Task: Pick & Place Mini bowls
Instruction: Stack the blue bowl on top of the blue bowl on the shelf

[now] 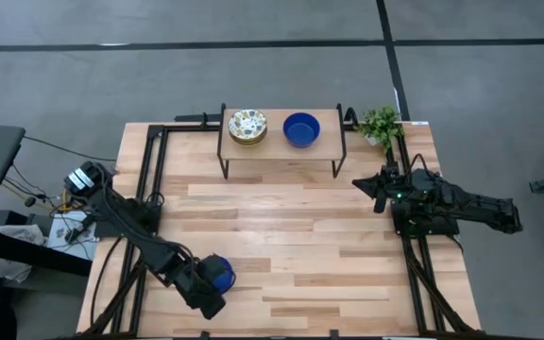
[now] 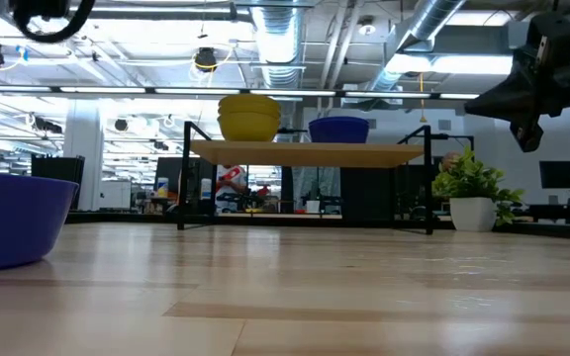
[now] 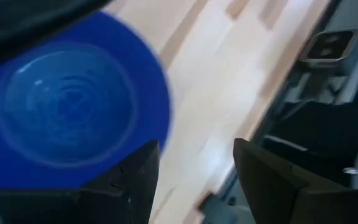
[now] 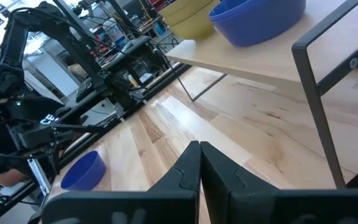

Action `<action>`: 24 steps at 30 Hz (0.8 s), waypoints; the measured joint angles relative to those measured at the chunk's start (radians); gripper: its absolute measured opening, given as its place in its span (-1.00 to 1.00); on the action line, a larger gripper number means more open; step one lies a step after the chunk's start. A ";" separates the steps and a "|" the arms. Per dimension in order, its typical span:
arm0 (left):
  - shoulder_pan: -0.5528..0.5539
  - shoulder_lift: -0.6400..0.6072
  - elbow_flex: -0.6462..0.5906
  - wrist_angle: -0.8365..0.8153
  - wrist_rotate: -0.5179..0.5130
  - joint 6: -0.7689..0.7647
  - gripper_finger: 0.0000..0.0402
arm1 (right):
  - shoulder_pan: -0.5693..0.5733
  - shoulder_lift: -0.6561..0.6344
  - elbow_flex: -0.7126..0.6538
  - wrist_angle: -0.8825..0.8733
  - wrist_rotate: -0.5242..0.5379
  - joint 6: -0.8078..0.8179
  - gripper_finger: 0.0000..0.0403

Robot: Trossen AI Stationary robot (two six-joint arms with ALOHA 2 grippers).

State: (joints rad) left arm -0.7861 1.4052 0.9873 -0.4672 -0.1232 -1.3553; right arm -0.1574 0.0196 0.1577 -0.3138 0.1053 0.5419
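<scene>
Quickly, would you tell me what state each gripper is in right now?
Left gripper: open, beside the blue bowl on the table, holding nothing.
Right gripper: shut and empty, raised near the shelf.

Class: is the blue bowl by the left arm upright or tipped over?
Upright. The blue bowl sits on its base on the table, and the left wrist view looks into its empty hollow.
</scene>
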 joint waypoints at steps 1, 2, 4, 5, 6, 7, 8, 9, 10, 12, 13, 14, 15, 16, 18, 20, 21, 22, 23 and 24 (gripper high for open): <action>0.000 0.002 -0.001 -0.012 0.001 0.002 0.02 | 0.000 0.000 0.000 0.000 0.000 0.000 -1.00; 0.000 0.006 -0.001 -0.014 0.002 0.004 0.02 | 0.000 0.000 0.000 0.000 0.000 0.000 -1.00; 0.000 0.018 -0.001 -0.012 0.004 0.011 0.02 | 0.000 0.000 0.000 -0.001 0.000 0.000 -1.00; 0.000 0.022 -0.001 -0.012 0.004 0.013 0.02 | 0.000 0.000 0.000 -0.001 0.000 0.000 -1.00; 0.000 0.027 -0.001 -0.008 0.004 0.014 0.02 | 0.000 0.000 0.000 -0.002 0.000 0.000 -1.00; 0.000 0.031 -0.001 -0.002 0.010 0.016 0.02 | 0.000 0.000 0.000 -0.002 0.000 0.000 -1.00; 0.000 0.034 -0.001 -0.003 0.012 0.016 0.02 | 0.000 0.000 0.000 -0.002 0.000 0.000 -1.00; 0.000 0.038 -0.001 -0.003 0.012 0.018 0.02 | 0.000 0.000 0.000 -0.002 0.000 0.000 -1.00; 0.000 0.042 -0.001 0.001 0.012 0.022 0.02 | 0.000 0.000 0.000 -0.005 0.000 0.000 -1.00; 0.000 0.045 -0.001 0.004 0.012 0.033 0.02 | 0.000 0.000 0.000 -0.008 0.000 -0.001 -1.00; 0.000 0.044 -0.001 0.004 0.012 0.035 0.02 | 0.000 0.000 0.000 -0.008 0.000 -0.001 -1.00; 0.000 0.044 -0.001 0.006 0.012 0.035 0.02 | 0.000 0.000 0.000 -0.009 0.000 -0.001 -1.00; 0.000 0.044 -0.001 0.006 0.012 0.038 0.02 | 0.000 0.000 0.000 -0.011 0.001 -0.001 -1.00; 0.000 0.044 -0.001 0.005 0.012 0.040 0.02 | 0.000 0.000 0.000 -0.011 0.001 -0.002 -1.00; 0.000 0.047 -0.001 0.005 0.012 0.045 0.02 | 0.000 0.000 0.000 -0.018 0.006 -0.003 -1.00; 0.000 0.053 -0.001 0.003 0.017 0.060 0.02 | 0.000 0.000 0.000 -0.025 0.011 -0.003 -1.00; 0.000 0.057 -0.001 0.004 0.018 0.065 0.02 | 0.000 0.000 0.000 -0.026 0.016 -0.003 -1.00; 0.000 0.061 -0.001 0.010 0.019 0.067 0.02 | 0.000 0.000 0.000 -0.028 0.023 -0.003 -1.00; 0.000 0.064 -0.001 0.009 0.020 0.068 0.02 | 0.000 0.000 0.000 -0.031 0.026 -0.003 -1.00; 0.000 0.070 -0.001 0.008 0.022 0.068 0.02 | 0.000 0.000 0.000 -0.030 0.026 -0.004 -1.00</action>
State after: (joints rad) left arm -0.7856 1.4747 0.9863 -0.4593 -0.1013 -1.2869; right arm -0.1574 0.0196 0.1577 -0.3442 0.1317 0.5378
